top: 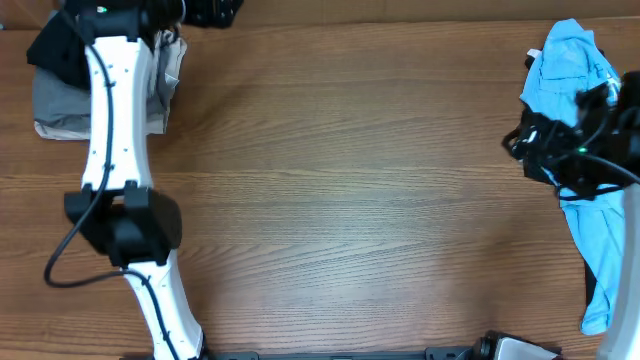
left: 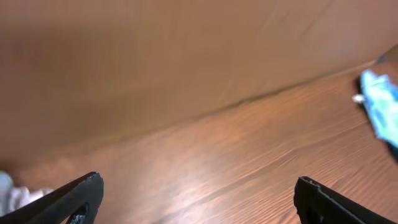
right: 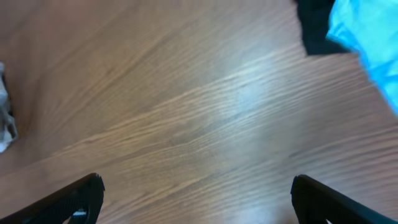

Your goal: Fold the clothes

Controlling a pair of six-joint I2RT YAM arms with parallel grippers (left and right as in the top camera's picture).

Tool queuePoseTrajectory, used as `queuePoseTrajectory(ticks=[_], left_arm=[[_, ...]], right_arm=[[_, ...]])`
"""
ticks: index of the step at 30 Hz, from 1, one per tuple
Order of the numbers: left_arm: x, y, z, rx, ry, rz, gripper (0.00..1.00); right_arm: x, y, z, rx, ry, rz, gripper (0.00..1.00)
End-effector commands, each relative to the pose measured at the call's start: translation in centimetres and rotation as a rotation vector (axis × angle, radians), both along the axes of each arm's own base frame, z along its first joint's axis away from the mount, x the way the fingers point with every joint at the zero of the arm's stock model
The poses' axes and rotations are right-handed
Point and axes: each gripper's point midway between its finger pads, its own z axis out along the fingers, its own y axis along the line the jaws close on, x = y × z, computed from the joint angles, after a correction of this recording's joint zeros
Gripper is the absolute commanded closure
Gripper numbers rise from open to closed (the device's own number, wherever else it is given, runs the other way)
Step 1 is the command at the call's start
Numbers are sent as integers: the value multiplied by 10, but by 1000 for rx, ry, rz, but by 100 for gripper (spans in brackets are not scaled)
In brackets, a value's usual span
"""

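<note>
A light blue garment (top: 572, 62) lies crumpled along the right edge of the table, partly under my right arm. It also shows in the right wrist view (right: 367, 37) and, small, in the left wrist view (left: 380, 102). A pile of grey and black clothes (top: 58, 105) sits at the far left corner, partly under my left arm. My left gripper (left: 196, 190) is open and empty over bare wood near that pile. My right gripper (right: 196, 186) is open and empty over bare wood, just left of the blue garment.
The wooden table (top: 350, 180) spans the view. A black piece of cloth (right: 314, 28) lies against the blue garment. A bit of pale cloth (right: 5, 118) shows at the left edge of the right wrist view.
</note>
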Motion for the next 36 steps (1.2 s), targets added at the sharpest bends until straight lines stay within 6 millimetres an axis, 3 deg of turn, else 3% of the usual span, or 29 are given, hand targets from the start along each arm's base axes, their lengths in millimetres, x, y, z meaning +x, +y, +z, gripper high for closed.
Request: queuePoseTrajectory(ticks=[1,4,7,15,19,26,31,36], left_arm=[[-10,-12,27,-32,-41,-38,0],[-9,-10,21,-31,-25,-33,0],[-10,-10,17,-31,-12,-33,0],[-9,-10,17,-31,-13,-33,0],[-9,-10,17,-31,-13,-33,0],[-9,-10,17,-31,-13,-33,0],[-9,-10,17,-31,-13,-33,0],[-9,-10,17,-31,-13,-33,0]], right_arm=[[-13,-3,55,-82,-146,-8,0],[-24,2,81,-95,-221,-8,0],[-32,4,90,-106,-256,-9,0],[-43,5,82,-116,-210,9,0],[-35,10,83,-161,-254,111,0],[-29,53,98,-275,-602,305,0],[-35,67,68,-295,-798,327,0],[-41,73,16,-272,-945,298,0]])
